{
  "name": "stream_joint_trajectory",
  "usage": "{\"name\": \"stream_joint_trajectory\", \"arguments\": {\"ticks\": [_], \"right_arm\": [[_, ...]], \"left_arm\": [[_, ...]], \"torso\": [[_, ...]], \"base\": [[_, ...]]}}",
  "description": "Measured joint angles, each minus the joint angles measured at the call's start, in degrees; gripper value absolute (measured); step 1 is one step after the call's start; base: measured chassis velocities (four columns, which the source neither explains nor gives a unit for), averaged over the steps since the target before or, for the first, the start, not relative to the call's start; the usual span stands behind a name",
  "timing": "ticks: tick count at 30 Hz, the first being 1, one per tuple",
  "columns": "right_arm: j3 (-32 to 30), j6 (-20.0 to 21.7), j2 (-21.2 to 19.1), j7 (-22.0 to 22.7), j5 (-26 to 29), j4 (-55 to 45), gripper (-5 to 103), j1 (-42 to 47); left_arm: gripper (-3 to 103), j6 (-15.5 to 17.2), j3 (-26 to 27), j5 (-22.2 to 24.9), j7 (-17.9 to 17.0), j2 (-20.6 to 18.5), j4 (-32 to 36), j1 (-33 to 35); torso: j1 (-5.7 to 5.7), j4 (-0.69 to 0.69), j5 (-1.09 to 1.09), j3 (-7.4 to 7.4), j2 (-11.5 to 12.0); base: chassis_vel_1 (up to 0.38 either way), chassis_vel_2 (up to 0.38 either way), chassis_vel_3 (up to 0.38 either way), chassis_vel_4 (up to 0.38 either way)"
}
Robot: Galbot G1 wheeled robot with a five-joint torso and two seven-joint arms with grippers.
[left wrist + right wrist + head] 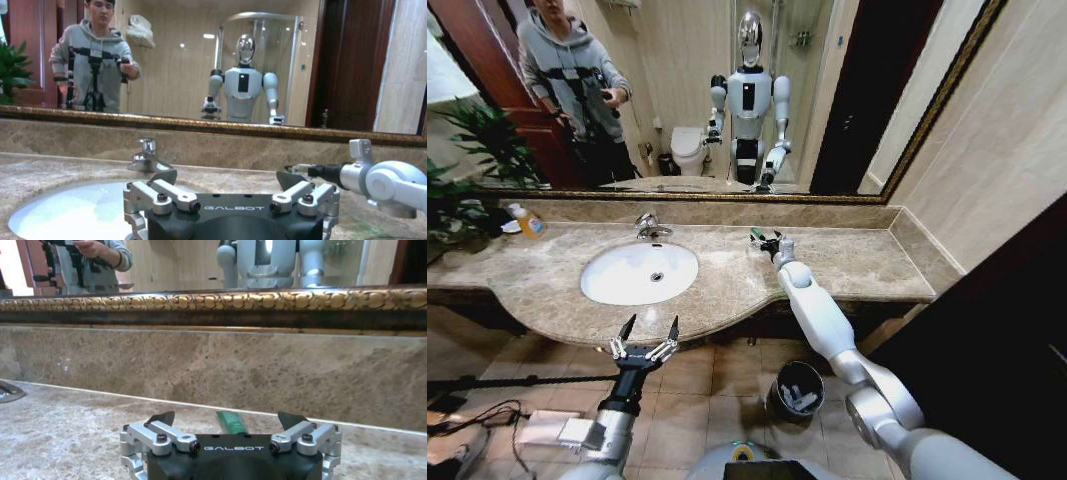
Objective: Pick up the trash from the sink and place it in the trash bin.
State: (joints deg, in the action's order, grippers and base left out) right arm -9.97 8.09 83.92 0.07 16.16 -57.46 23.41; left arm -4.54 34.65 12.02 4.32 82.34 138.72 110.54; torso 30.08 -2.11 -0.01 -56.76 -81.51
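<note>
Head view: sink (597,290) basin holds nothing; trash bin (795,389) on the floor contains white tubes (799,400). Left gripper (645,335) hangs released before the counter edge. Right gripper (770,240) reaches the green stick (755,234) near the backsplash.

Left wrist view: left gripper (227,181) jaws spread above the basin rim.

Right wrist view: right gripper (227,420) jaws released, green stick (230,422) between them on the countertop (67,425).

Ahead of me a yellow-orange soap bottle (528,222) stands beside leafy green plants (472,170), under a gold-framed wall mirror (727,195).

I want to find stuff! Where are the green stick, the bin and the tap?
green stick (230,422), right wrist view, its middle.
bin (774,392), head view, its rim.
tap (649,226), head view, its body.
</note>
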Motion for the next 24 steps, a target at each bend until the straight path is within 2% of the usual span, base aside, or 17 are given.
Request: {"name": "stream_joint_trajectory", "arguments": {"ticks": [12, 24], "right_arm": [[-0.07, -2.85, 3.64, -1.11, -0.68, 9.56, 100, -4.66], [-1.63, -4.47, 5.27, -1.36, -2.18, 14.81, 100, -6.97]], "left_arm": [[100, 0.00, 0.00, 0.00, 0.00, 0.00, 0.00, 0.00], [100, 0.00, 0.00, 0.00, 0.00, 0.00, 0.00, 0.00]], "torso": [[0.00, 0.00, 0.00, 0.00, -0.01], [0.00, 0.00, 0.00, 0.00, 0.00]], "base": [[0.000, 0.000, 0.000, 0.000], [0.000, 0.000, 0.000, 0.000]]}}
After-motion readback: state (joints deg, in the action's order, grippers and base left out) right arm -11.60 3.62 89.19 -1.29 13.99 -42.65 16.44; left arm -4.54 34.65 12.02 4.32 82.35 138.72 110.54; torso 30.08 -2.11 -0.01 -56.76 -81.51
